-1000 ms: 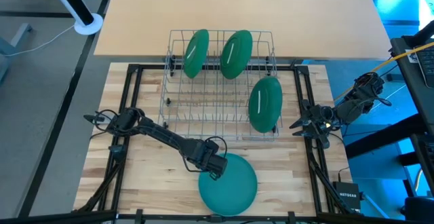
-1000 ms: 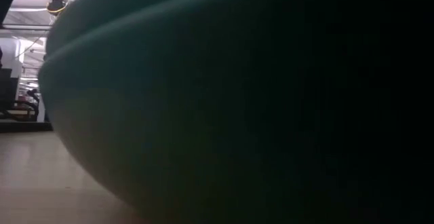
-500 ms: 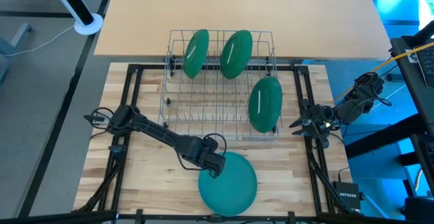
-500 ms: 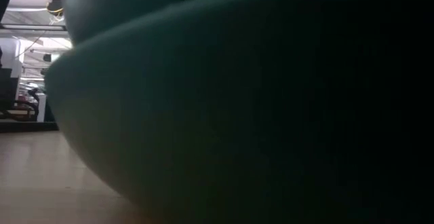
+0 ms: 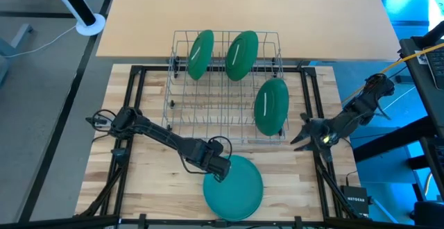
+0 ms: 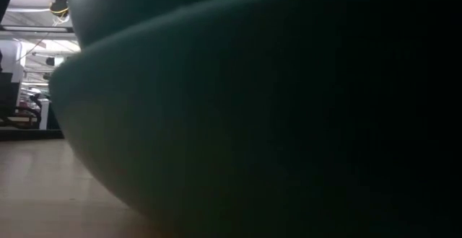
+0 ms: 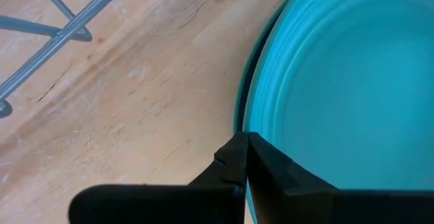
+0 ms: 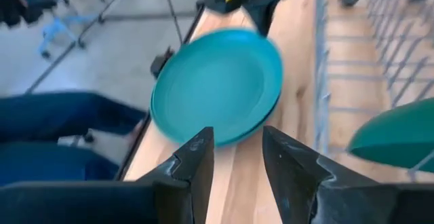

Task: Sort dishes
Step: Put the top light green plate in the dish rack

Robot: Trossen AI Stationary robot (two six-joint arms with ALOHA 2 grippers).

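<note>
Three green plates stand on edge between the wires of the dish rack. Near the table's front edge a teal plate lies on a darker plate, whose edge shows beneath it. These two fill the low view. My left gripper is shut on the teal plate's rim. My right gripper hangs open at the rack's near right corner, holding nothing. My left gripper pinches the top teal plate's rim between its two fingers, at the plate's far left side. The fingers point steeply down, slanting in from the table's left. The held edge sits a little above the darker plate underneath.
The wire rack takes up the middle of the wooden table, with bare slots in its left half. A black frame runs along the table's sides. A tan board lies beyond the rack.
My left gripper has risen slightly with the teal plate's rim, tipping that edge up off the plate beneath, then held still. My right gripper, still open, has swung toward the table's near edge and a little toward the left.
</note>
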